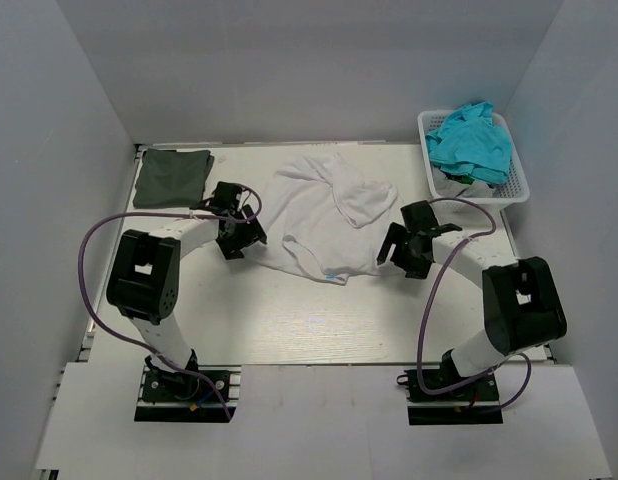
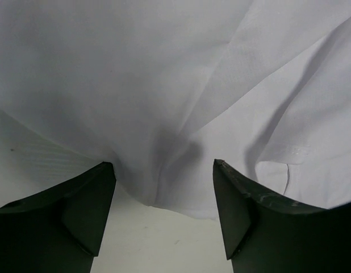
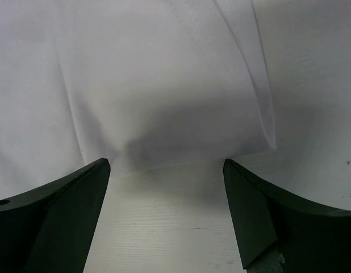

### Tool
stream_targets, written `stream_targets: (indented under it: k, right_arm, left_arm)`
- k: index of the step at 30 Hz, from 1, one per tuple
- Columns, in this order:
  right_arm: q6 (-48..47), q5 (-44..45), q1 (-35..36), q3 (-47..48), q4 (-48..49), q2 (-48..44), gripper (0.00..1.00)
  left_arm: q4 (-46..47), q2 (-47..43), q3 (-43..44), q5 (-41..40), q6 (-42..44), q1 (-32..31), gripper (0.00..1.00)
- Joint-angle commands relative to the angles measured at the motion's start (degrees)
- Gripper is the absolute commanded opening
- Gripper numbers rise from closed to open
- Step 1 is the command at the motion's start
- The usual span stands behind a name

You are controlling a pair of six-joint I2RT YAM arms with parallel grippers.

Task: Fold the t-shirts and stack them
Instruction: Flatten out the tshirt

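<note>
A white t-shirt (image 1: 324,215) lies crumpled and spread at the table's middle, with a small blue neck label near its front edge. A dark olive-green t-shirt (image 1: 172,177) lies folded at the back left. My left gripper (image 1: 251,232) is open at the white shirt's left edge; in the left wrist view (image 2: 164,170) the cloth edge (image 2: 164,114) lies between the fingers. My right gripper (image 1: 389,250) is open at the shirt's right edge; in the right wrist view (image 3: 167,165) the cloth (image 3: 164,85) lies just beyond the bare table between the fingers.
A white basket (image 1: 509,195) at the back right holds a teal cloth (image 1: 471,143). White walls close in the table on the left, back and right. Purple cables loop beside both arms.
</note>
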Motion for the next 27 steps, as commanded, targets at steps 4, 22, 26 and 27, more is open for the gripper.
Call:
stream_targets:
  k: [4, 22, 26, 27]
  right_arm:
    - [3.27, 3.34, -0.40, -0.16, 2.26, 3.63, 0.86]
    - [2.05, 8.44, -0.23, 9.42, 2.36, -4.26, 0.00]
    - [-1.90, 8.89, -0.31, 16.43, 0.16, -13.31, 0.00]
    - [-2.86, 8.71, -0.49, 17.59, -1.24, -13.85, 0.00]
  left_arm:
    - [2.22, 4.55, -0.31, 1.01, -0.96, -0.07, 0.59]
    - [-1.30, -12.48, 5.85, -2.32, 3.00, -0.07, 0.00]
    - [-0.77, -21.54, 9.45, -0.22, 3.00, 0.63, 0.00]
    - [-0.77, -23.12, 10.33, 0.31, 3.00, 1.16, 0.00]
